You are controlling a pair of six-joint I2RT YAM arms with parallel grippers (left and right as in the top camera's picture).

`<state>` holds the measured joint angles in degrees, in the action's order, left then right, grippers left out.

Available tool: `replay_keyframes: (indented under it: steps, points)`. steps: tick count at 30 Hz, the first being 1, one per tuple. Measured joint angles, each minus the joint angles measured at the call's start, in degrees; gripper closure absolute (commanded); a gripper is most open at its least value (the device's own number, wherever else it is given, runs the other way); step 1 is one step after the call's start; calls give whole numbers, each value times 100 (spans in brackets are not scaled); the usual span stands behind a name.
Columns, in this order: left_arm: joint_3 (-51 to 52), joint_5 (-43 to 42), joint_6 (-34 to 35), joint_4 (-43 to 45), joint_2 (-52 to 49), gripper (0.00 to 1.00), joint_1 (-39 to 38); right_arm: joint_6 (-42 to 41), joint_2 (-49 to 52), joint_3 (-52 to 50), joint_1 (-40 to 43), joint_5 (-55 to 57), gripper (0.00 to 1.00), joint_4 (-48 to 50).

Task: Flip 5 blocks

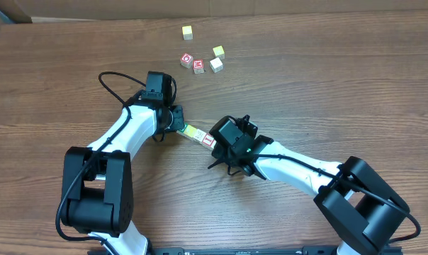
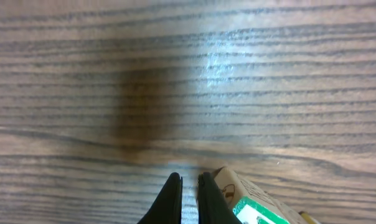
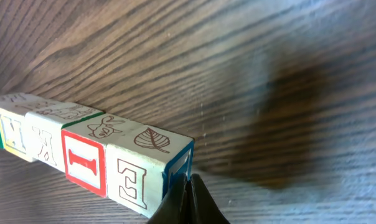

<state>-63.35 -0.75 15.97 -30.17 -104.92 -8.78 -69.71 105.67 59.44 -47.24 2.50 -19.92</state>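
Several blocks lie end to end in a short row [image 1: 197, 134] on the wooden table. In the right wrist view the row shows a red-framed "I" block [image 3: 85, 163], then an "E" block [image 3: 138, 175] with a leaf on top and a blue-framed end face. My right gripper [image 3: 189, 185] is shut, its tips pressed against that blue end. At the row's other end sits a green-framed block [image 2: 258, 208]. My left gripper [image 2: 189, 184] is shut with nothing between its fingers, and its right finger rests against that block. From overhead, the left gripper [image 1: 178, 124] and right gripper [image 1: 215, 139] bracket the row.
At the back of the table stand loose cubes: a red "D" cube [image 1: 187, 59], a red "M" cube [image 1: 198, 66], a whitish cube [image 1: 216, 64], a yellow-green cube [image 1: 218, 51] and a lone pale-yellow cube [image 1: 188, 32]. Black cables loop off both arms.
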Motion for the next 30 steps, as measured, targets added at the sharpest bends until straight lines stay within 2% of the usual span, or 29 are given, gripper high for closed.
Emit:
replay_keyframes:
  steps: [30]
  points:
    - [-7,-72,37,313,0,96,-2,-1563,0,0,-385,-79,96,90]
